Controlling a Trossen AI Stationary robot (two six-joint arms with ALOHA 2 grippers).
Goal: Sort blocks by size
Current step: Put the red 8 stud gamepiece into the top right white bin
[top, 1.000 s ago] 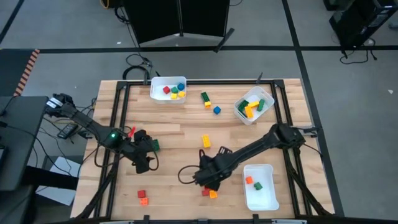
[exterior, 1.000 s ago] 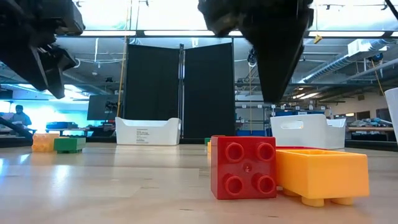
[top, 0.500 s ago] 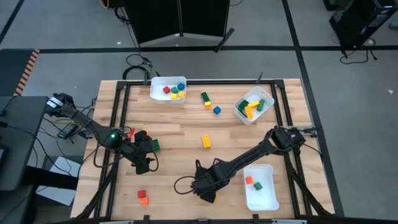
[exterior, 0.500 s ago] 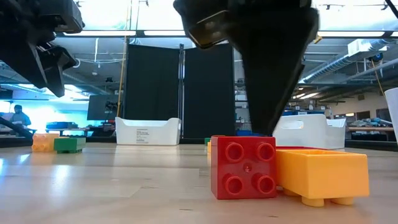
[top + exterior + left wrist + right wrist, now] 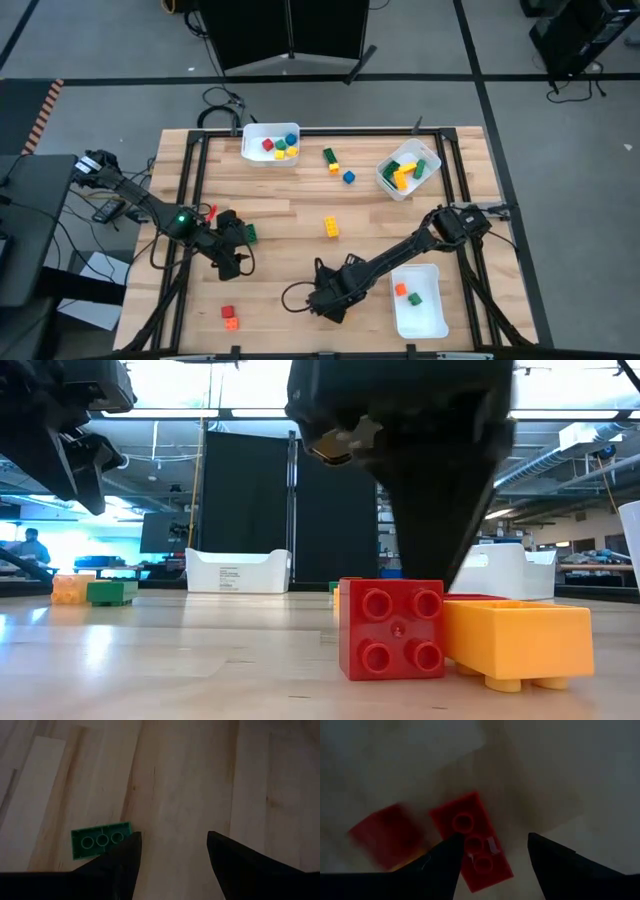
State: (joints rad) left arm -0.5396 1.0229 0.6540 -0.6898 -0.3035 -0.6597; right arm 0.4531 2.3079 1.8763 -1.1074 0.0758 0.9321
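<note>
While the left gripper [image 5: 232, 262] stays parked open beside a green brick [image 5: 101, 839], the right gripper [image 5: 330, 303] has dropped from above onto the red block [image 5: 391, 629] and orange block [image 5: 518, 640] at the table's near edge, fingers apart, red brick [image 5: 471, 840] between them, nothing gripped

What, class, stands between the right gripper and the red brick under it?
Nothing visible. The right gripper hangs open directly over the red brick, whose top lies bare between the fingers. Another red block lies beside it, not above it.
</note>
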